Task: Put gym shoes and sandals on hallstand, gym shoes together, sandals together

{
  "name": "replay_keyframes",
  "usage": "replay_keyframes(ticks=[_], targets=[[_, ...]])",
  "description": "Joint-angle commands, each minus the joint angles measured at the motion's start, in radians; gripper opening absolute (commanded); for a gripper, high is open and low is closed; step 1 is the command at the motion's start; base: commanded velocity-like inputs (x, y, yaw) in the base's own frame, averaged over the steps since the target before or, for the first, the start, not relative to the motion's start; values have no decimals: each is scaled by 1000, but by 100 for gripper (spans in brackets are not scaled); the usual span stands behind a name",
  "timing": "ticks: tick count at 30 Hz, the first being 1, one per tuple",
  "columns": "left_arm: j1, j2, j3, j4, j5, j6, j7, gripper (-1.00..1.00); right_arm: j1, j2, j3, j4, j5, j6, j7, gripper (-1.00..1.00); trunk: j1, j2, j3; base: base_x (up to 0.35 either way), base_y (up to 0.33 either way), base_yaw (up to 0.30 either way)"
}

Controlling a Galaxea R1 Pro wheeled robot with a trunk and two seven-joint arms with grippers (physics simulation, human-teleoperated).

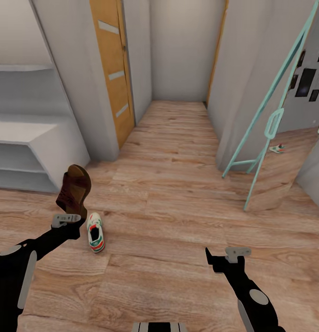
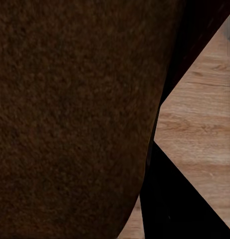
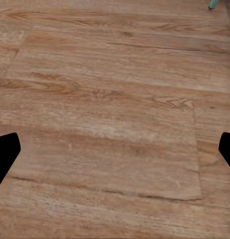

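My left gripper (image 1: 68,220) is shut on a dark brown sandal (image 1: 74,189), which stands upright above the corridor floor (image 1: 177,207). Its brown surface (image 2: 70,119) sits very close in the left wrist view. Just right of that gripper, a white gym shoe (image 1: 95,233) with green stripes lies on the floor. A second gym shoe (image 1: 277,148) shows small at the far right, past the teal frame. The white hallstand (image 1: 21,157) stands at the left, beyond the held sandal. My right gripper (image 1: 224,256) hangs open over bare floor (image 3: 115,114). The other sandal is out of view.
A leaning teal frame (image 1: 270,124) stands at the right. An orange door (image 1: 114,69) is beside the hallstand, and the corridor runs on ahead between white walls. Wide floor lies between the two arms.
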Motion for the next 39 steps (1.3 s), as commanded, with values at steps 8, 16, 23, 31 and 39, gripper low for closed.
replay_keyframes(ticks=[8, 16, 23, 31, 39], targets=[[-1, -2, 3, 5, -7, 5, -9, -100, 0, -1, 1, -1, 1, 6, 0, 100, 0, 0, 12, 1, 0, 0], [-1, -2, 4, 25, -6, 5, -9, -100, 0, -1, 1, -1, 1, 6, -1, 100, 0, 0, 24, 115, 148, 104], [-1, -2, 4, 25, -6, 5, -9, -100, 0, -1, 2, -1, 2, 6, -2, 100, 0, 0, 31, 161, 279, 238], [-1, -2, 4, 26, -6, 5, -9, -100, 0, -1, 2, -1, 2, 6, -2, 100, 0, 0, 39, 113, 301, 246], [-1, -2, 3, 27, -6, 5, -9, -100, 0, -1, 2, -1, 2, 6, -2, 100, 0, 0, 47, 81, 308, 207]])
